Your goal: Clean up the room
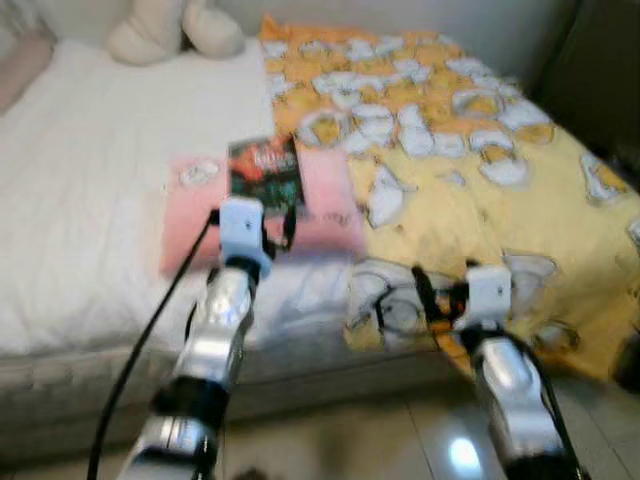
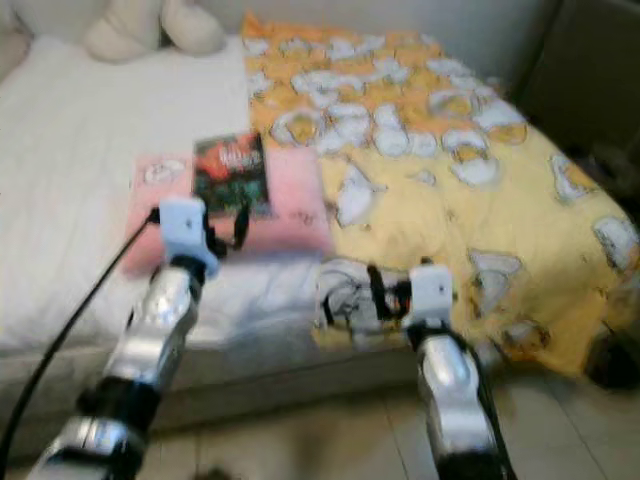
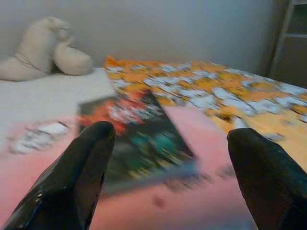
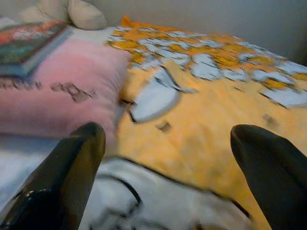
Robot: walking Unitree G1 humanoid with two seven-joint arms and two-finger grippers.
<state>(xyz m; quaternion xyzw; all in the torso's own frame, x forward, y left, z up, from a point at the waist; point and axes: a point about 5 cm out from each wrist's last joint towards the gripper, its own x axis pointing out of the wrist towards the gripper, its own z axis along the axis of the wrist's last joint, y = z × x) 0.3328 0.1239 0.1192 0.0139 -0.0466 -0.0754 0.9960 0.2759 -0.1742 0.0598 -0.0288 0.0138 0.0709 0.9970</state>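
Observation:
A dark book (image 1: 266, 173) with a red and green cover lies flat on a pink pillow (image 1: 325, 205) in the middle of the bed. My left gripper (image 3: 168, 179) is open just in front of the pillow, its fingers (image 3: 81, 177) pointing at the book (image 3: 139, 139). My right gripper (image 4: 168, 182) is open over the near edge of the yellow patterned blanket (image 1: 450, 150), with the pillow (image 4: 57, 91) off to its side. Both silver arms reach forward from the foot of the bed.
The bed's white sheet (image 1: 90, 170) covers its left half. A cream plush toy (image 1: 175, 25) rests at the head by the wall. Dark furniture (image 1: 600, 70) stands at the far right. A glossy tiled floor (image 1: 400, 440) lies below the mattress edge (image 1: 80, 375).

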